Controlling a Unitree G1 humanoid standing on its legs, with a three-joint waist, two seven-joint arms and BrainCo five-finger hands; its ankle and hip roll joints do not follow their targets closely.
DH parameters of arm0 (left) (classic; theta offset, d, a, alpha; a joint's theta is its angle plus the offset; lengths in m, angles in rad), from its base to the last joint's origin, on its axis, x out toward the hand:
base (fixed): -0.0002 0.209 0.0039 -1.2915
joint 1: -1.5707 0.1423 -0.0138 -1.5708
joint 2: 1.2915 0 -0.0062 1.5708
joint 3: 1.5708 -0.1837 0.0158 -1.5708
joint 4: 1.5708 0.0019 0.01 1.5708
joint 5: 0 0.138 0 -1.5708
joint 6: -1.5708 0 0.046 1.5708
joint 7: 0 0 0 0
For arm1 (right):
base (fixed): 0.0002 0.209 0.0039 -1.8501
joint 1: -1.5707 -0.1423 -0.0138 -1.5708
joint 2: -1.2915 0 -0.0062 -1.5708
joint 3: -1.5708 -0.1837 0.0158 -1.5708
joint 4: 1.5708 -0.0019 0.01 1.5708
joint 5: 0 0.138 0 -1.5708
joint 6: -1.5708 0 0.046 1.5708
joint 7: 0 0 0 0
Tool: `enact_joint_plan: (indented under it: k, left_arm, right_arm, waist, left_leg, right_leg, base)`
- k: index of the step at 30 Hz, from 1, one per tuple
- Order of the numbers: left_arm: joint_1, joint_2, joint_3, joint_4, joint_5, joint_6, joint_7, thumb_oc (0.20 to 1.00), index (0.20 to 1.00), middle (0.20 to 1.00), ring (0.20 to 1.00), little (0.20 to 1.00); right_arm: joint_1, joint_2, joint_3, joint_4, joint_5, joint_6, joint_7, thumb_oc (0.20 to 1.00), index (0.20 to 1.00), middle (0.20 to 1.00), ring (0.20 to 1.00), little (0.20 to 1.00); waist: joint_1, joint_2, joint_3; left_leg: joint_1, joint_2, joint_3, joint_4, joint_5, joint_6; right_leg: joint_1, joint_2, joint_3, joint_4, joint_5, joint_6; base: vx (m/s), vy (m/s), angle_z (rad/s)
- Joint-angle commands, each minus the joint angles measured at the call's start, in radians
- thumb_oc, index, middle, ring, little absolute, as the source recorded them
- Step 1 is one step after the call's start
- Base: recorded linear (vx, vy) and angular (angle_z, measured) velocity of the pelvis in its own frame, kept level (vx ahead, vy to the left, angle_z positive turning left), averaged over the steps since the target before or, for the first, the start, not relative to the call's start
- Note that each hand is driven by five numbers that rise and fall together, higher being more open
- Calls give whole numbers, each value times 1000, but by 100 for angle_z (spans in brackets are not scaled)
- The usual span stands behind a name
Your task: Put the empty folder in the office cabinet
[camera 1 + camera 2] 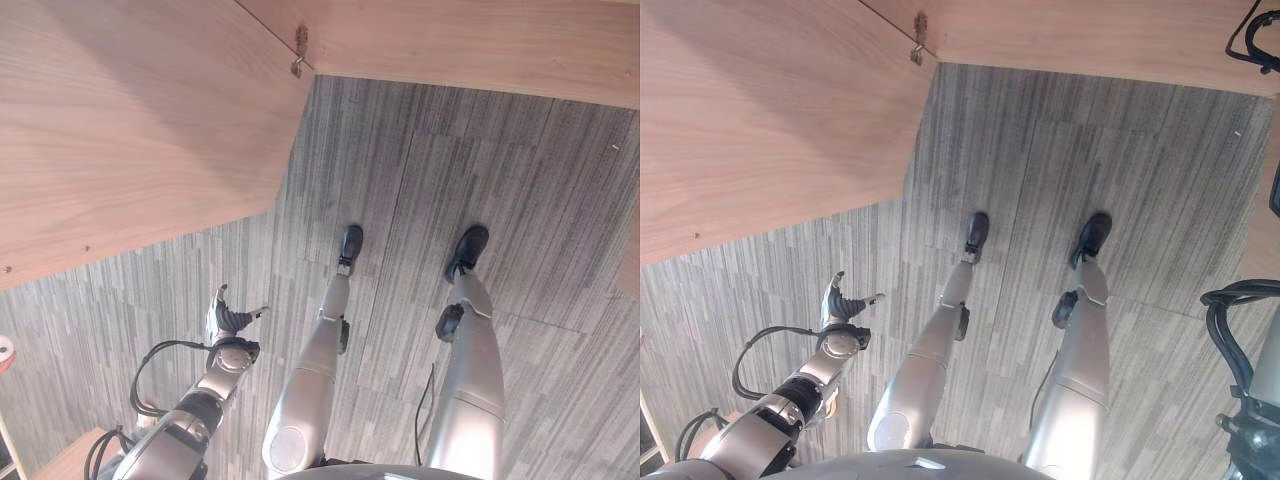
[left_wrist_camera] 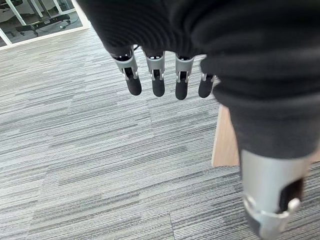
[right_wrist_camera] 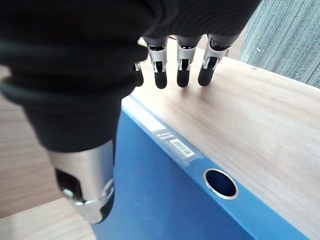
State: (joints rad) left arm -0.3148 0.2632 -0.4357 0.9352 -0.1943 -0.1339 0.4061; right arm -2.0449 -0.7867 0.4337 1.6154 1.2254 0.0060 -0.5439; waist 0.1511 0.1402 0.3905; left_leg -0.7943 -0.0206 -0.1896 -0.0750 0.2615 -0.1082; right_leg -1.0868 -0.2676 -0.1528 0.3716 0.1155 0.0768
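The widest thing in view is the grey striped carpet floor (image 1: 480,180), seen from the head camera; against it stand the pale wooden panels of the office cabinet (image 1: 130,130), one large face at the left and another along the top edge, joined at a small metal hinge (image 1: 300,52), so that a door is judged to stand open. In the right wrist view a wooden surface (image 3: 260,115) of the same pale grain is seen, and against it the blue folder (image 3: 165,200) is set, its spine carrying a white label (image 3: 167,137) and a round metal-rimmed finger hole (image 3: 220,183). The right robot hand (image 3: 181,65) is held with straight, relaxed fingers just past the folder's upper edge and above the wood; nothing is gripped, and whether the thumb touches the blue cover cannot be told. The left robot hand (image 1: 228,320) hangs low by the floor, its fingers (image 2: 158,82) spread and straight, holding nothing. The folder is judged to be already at or within the cabinet, but the step in hand is taken to be grasping it. It would be done well if the fingers and thumb were closed firmly on the folder's two sides, so that the folder is not tipped or skewed.
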Motion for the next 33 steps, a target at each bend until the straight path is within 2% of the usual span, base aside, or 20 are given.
enact_joint_plan:
  k: [1, 5, 9, 11, 12, 21, 33]
  left_arm:
    - [23, 105, 14, 43, -45, -1, 15, 1000, 1000, 1000, 1000, 1000]
    - [42, 110, 16, 34, -36, -1, 13, 1000, 1000, 1000, 1000, 1000]
    - [48, 117, 22, 22, -35, -3, 13, 1000, 1000, 1000, 1000, 1000]
    - [48, 117, 22, 21, -31, -3, 12, 1000, 1000, 1000, 1000, 1000]
    - [45, 118, 19, 17, -26, -5, 13, 1000, 1000, 1000, 1000, 1000]
    - [44, 119, 19, -12, -24, 0, 28, 1000, 1000, 1000, 1000, 1000]
    - [13, 116, 28, -11, -31, 10, 49, 1000, 1000, 1000, 1000, 1000]
  right_arm:
    - [-26, -14, 137, -35, -46, -22, 29, 1000, 1000, 1000, 1000, 1000]
    - [-16, -4, 165, -67, -101, -19, 50, 1000, 1000, 1000, 1000, 1000]
    - [-4, 12, 232, -77, -266, 37, 83, 1000, 1000, 1000, 1000, 1000]
    - [-1, 16, 252, -80, -305, 52, 99, 275, 275, 275, 275, 275]
    - [3, 13, 262, -71, -328, 49, 101, 200, 200, 200, 200, 200]
    - [28, 6, 199, -66, -347, 28, 42, 200, 200, 200, 200, 200]
    - [54, 34, 195, -79, -379, 22, -4, 200, 200, 200, 200, 200]
  waist:
    - [39, -34, -5]
    - [46, -32, -2]
    - [49, -28, 5]
    - [50, -27, 8]
    - [50, -25, 12]
    - [42, -10, 23]
    - [21, -15, 40]
  left_leg:
    - [213, 55, -44, -12, -290, -92]
    - [213, 56, -41, -12, -290, -92]
    - [211, 58, -34, -12, -287, -93]
    - [210, 58, -33, -12, -285, -93]
    - [208, 61, -30, -12, -283, -92]
    - [209, 60, -26, -12, -285, -91]
    - [197, 62, -16, -12, -286, -94]
  right_leg:
    - [59, -8, 62, -60, -93, 112]
    - [49, -6, 65, -54, -91, 111]
    - [42, -4, 68, -54, -88, 111]
    - [39, -5, 68, -52, -87, 110]
    - [36, -5, 67, -50, -87, 110]
    - [42, 5, 71, -66, -83, 110]
    - [39, 18, 69, -84, -75, 108]
  base:
    - [0, 0, 0]
    - [0, 0, 0]
    - [0, 0, 0]
    - [0, 0, 0]
    - [0, 0, 0]
    - [0, 0, 0]
    - [1, 2, -3]
